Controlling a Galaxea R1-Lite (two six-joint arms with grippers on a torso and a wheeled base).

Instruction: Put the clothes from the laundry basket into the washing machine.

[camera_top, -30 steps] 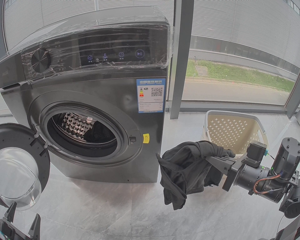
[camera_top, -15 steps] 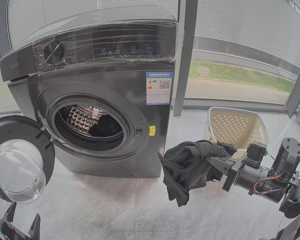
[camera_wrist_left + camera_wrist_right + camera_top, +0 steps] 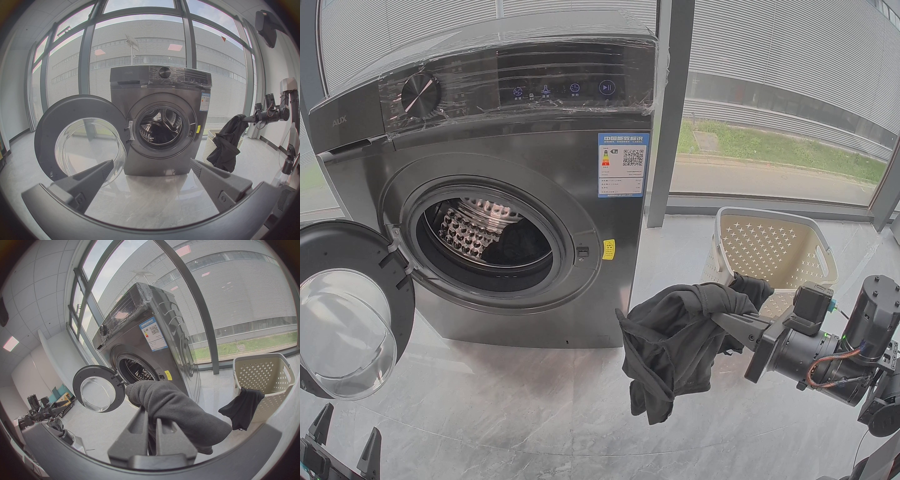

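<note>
The right gripper, a dark grey two-fingered clamp, is pinched tight on a fold of the dark grey, loosely bunched cloth garment; its fingers sit almost together, with fabric humped over their tips. The garment hangs clear of the pale marbled floor, just left of the cream perforated plastic laundry basket and right of the dark grey front-loading washing machine; a separate black cloth hangs over the basket's near left corner. The left gripper sits low at the near left, fingers spread wide, holding nothing.

The cloth looks light, soft and limp; it will likely sag, swing and trail below the grip, and it seems more apt to snag than to slip. A bunched fold near the middle, as held here, seems the sound place to hold it; a grip at a hem would leave a longer tail.

The round drum opening gapes at the far left; the round glass-centred door stands out to the left, off the likely path. The machine's near right corner lies between garment and opening, so the load should probably pass in front of it; the hanging tail must clear the opening's lower lip. The floor before the machine offers ample room.
</note>
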